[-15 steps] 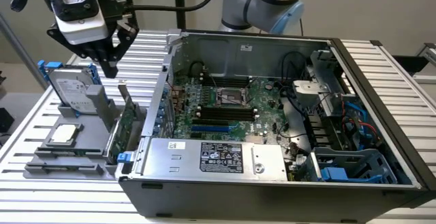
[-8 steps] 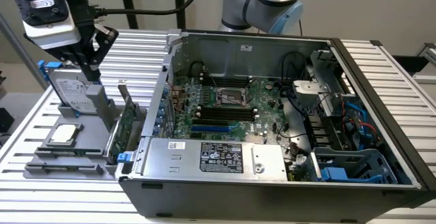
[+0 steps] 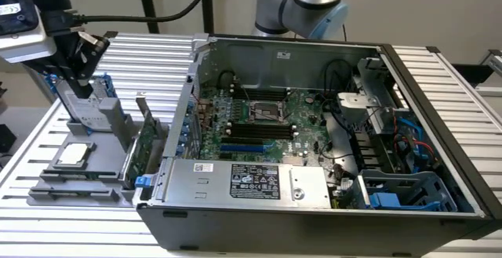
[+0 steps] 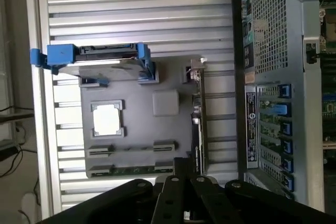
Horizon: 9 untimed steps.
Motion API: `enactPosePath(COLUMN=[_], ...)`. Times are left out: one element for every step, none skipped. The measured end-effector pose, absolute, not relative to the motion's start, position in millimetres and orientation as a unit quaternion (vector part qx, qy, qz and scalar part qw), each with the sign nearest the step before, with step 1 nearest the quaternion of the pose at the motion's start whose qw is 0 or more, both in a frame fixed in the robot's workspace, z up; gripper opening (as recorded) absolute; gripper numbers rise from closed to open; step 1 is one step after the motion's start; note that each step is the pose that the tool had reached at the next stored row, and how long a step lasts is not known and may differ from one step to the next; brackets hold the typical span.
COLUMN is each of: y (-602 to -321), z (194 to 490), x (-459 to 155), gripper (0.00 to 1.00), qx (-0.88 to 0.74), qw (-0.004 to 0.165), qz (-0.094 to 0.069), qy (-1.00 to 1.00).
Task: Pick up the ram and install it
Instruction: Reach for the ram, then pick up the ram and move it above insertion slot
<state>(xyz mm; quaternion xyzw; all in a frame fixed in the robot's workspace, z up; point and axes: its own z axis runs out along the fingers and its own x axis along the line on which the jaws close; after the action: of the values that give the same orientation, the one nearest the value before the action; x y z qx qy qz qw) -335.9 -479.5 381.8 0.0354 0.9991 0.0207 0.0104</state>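
– Black metalwork of my jaws sits closest to the wrist camera. Past it is the grey tray (image 4: 137, 129) on the slatted counter (image 4: 131, 3).

– Are you holding anything?

– Not the ram. My jaws are clenched, and their dark metal runs together.

– Where is the ram, then?

– The ram (image 4: 131, 170) stands on edge in the tray's outermost rack, at the end away from the hard drive (image 4: 94, 59). The processor chip (image 4: 107, 119) lies between the two. The exterior view has me hanging over the hard-drive end.

– How far along is the job?

– At the very start, by my reckoning. The ram is not yet lifted. The long black slots (image 3: 259, 130) on the motherboard (image 3: 307, 112) inside the open computer case (image 3: 314, 225) look bare. So both the pick and the fitting are left.

– What can't you make out?

– One end of the ram is behind my own metalwork. It is edge-on, so I cannot see its chips. The slot latches are too small to judge, and the case is cut off at the edge of the wrist view.
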Motion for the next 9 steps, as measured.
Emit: enactPosePath(y=[-480,-481,-482,-483,-484,-485,-485,-486,-487], z=[381,381,381,380,380,379,379,378,378], x=[-340,-344,-348,-352,-356,-360,-364,-369,-373], gripper=[0.00,0.00,0.00,0.00,0.00,0.00,0.00,0.00,0.00], qx=[0.035,0.035,0.035,0.035,0.035,0.035,0.035,0.035,0.035], qw=[0.010,0.010,0.010,0.010,0.011,0.011,0.010,0.011,0.011], qz=[0.021,0.020,0.020,0.020,0.020,0.020,0.019,0.019,0.019], qy=[0.999,0.999,0.999,0.999,0.999,0.999,0.999,0.999,0.999])
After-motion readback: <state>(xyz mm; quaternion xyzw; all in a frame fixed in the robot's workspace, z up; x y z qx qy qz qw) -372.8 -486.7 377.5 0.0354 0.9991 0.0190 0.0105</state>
